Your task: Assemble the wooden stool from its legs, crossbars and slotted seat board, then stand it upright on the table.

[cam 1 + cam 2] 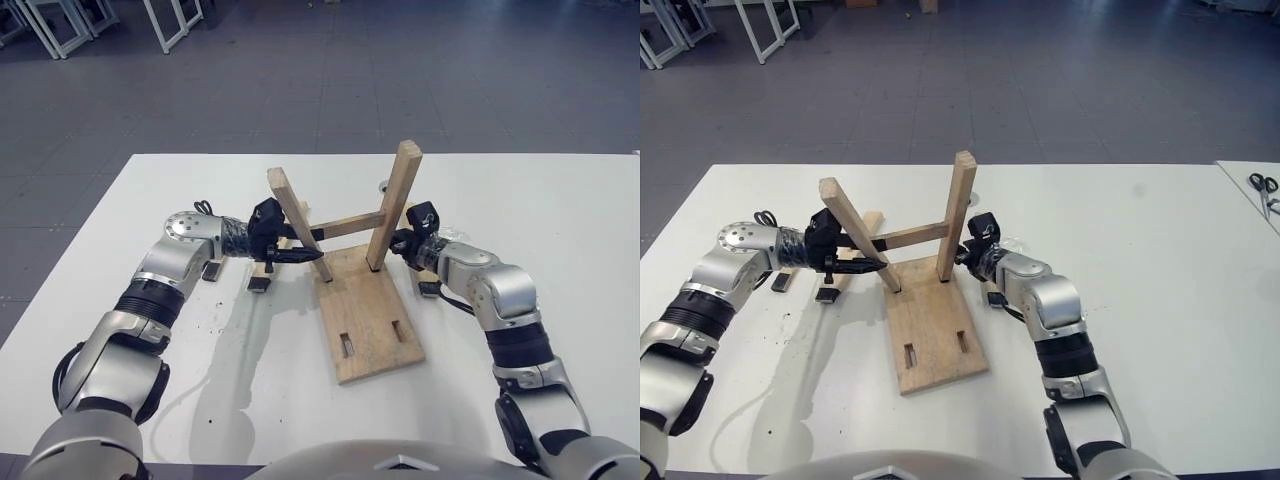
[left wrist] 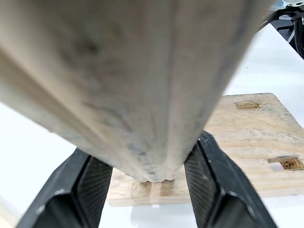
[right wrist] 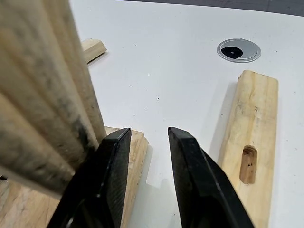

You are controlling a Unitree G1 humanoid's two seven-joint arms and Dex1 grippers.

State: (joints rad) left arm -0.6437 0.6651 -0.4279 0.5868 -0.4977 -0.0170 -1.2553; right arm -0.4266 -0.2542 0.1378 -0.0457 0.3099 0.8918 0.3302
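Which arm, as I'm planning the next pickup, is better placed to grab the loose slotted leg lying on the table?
Probably right. The right gripper is open and free, and the loose slotted leg lies close beside it. The left gripper is clamped on the tilted leg set in the seat board.

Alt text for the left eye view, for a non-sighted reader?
Two wooden legs joined by a crossbar rise from the far end of a slotted seat board lying flat on a white table. The left gripper clamps the leaning left leg low down; the right gripper sits open beside the base of the right leg.
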